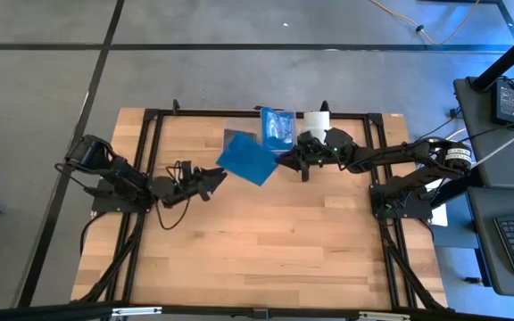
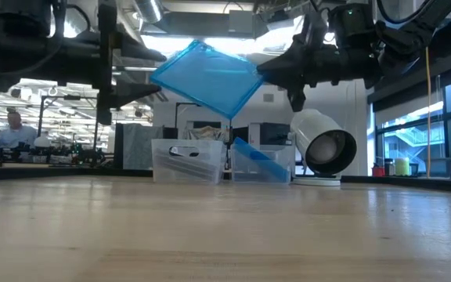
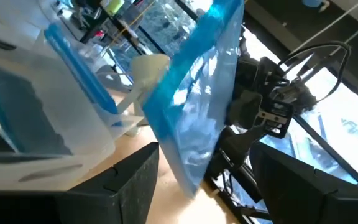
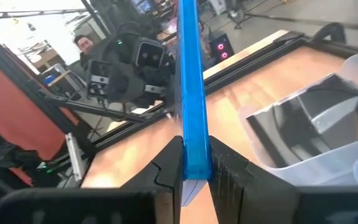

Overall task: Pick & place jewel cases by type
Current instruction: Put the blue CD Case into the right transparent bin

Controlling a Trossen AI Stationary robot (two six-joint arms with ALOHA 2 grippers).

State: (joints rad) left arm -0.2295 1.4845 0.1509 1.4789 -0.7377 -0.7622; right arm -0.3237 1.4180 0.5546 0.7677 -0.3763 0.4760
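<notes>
A pale wooden table (image 1: 266, 241) stands in a bright workshop, with two clear bins (image 2: 185, 160) and a white roll (image 2: 323, 146) at its far edge. Above the table, a blue jewel case (image 1: 247, 161) hangs tilted between the arms: the right gripper (image 4: 191, 163) clamps one edge, while the left gripper (image 3: 197, 174) stands with its fingers apart on either side of the case, not gripping it. This looks like a hand-over about to happen; the move after that would call for carrying the case to the bin holding another blue case (image 2: 258, 161). The other bin's contents are hard to make out, and any remaining cases are not visible.
</notes>
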